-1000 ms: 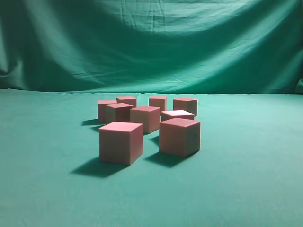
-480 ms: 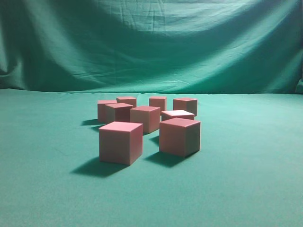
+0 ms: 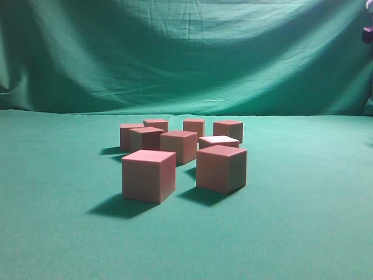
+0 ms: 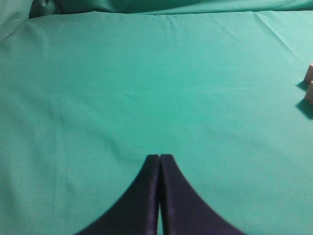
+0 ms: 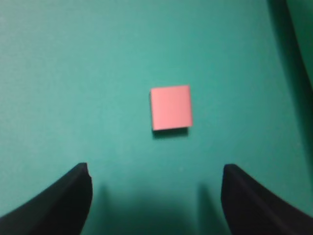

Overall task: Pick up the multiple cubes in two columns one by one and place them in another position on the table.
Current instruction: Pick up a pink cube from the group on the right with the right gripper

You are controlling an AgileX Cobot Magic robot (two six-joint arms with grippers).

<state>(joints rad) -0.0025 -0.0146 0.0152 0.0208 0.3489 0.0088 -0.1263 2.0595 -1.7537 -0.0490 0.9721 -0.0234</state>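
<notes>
Nine pinkish, sharp-edged cubes (image 3: 149, 175) are clustered mid-surface (image 3: 303, 233); one lone cube (image 5: 170, 107) is seen below the right end effector (image 5: 155, 183), whose jaws are spread wide. The left end effector (image 4: 160, 157) is pressed together, empty. Wrinkled green cloth covers the surface; a green backdrop (image 3: 186, 52) is draped behind.
</notes>
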